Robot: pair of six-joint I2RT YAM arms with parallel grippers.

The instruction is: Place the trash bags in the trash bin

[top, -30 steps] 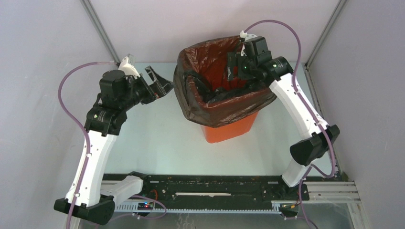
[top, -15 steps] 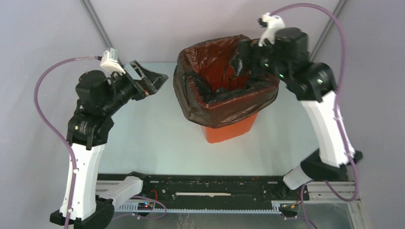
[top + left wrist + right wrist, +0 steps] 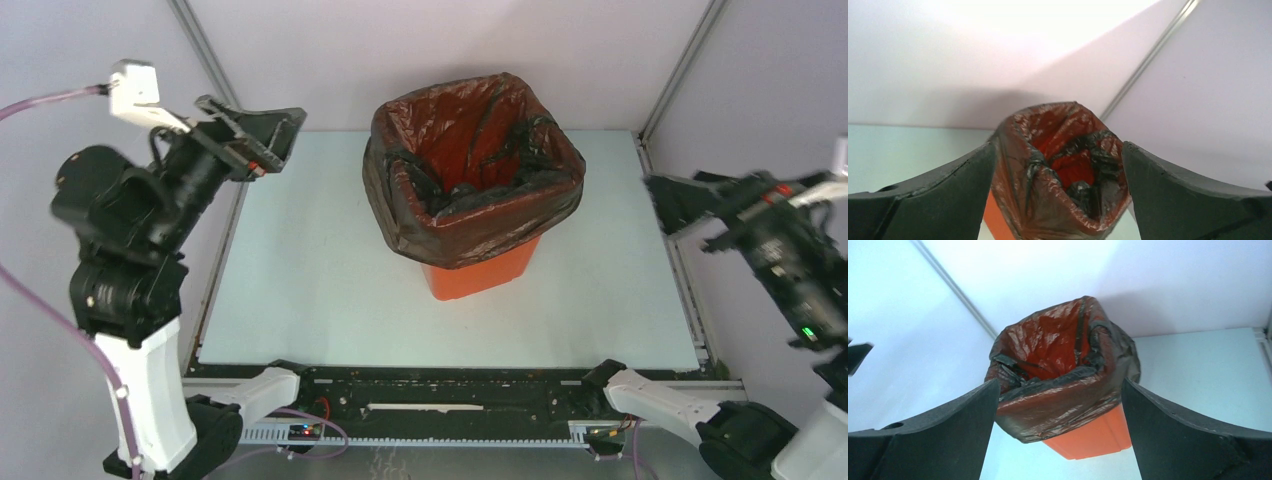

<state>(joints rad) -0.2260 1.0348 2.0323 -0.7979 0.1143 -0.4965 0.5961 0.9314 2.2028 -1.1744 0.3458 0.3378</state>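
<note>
Fingers (image 3: pixel 923 195) spread; bag (image 3: pixel 470 215) lines orange bin (image 3: pixel 480 275).

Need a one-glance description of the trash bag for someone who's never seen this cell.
On the pale table, toward its far edge, stands a tall bright orange plastic bin. The trash bag is the thin, glossy, wrinkled black film lining it, folded down outside over the rim. Unlike the smooth rigid bin, it is crumpled and slightly see-through, glowing reddish inside.

The trash bag (image 3: pixel 470 222) lines the trash bin (image 3: pixel 482 275); left end effector (image 3: pixel 272 138) and right end effector (image 3: pixel 678 213) gape well aside
</note>
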